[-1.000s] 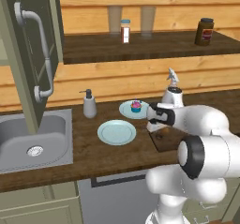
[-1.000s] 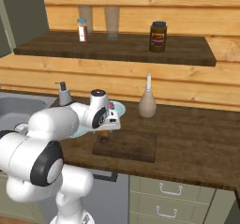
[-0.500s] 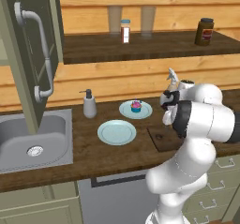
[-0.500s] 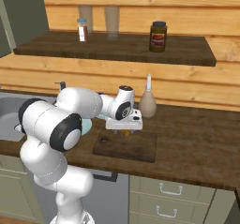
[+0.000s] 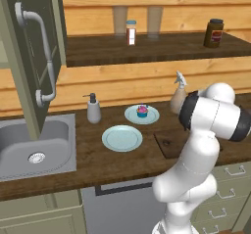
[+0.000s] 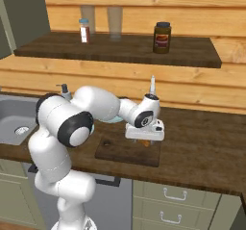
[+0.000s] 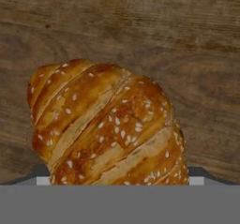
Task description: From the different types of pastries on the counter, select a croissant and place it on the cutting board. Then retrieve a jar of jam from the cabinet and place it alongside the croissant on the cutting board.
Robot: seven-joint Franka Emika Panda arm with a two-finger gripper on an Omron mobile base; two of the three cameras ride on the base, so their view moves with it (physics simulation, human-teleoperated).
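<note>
I am in the first step of the task: I carry the croissant (image 7: 108,124) to the cutting board (image 6: 126,150). In the hand view the croissant lies very close before the camera, golden brown with small seeds, and wood grain is behind it. My finger tips are hidden under it, so I cannot tell from this view how wide they stand. In the right base view my gripper (image 6: 144,139) hangs low over the far right corner of the cutting board, and a small brown piece shows just under the white hand. I judge that I hold the croissant, but I cannot tell if it already touches the board.

The cutting board lies at the front edge of the worktop (image 6: 202,142), right of the sink (image 5: 34,145). The next move, as I judge it, calls for a short way down until the croissant rests on the board, then to open and lift straight up, so that the pastry does not roll off the near corner.

Further back, the cupcake (image 5: 142,111) stands on a blue plate (image 5: 133,115) near the wall, and a second blue plate (image 5: 122,138) lies just in front of it. The cabinet door (image 5: 34,57) stands open at the left. The jam is not yet taken; I cannot see it here.
</note>
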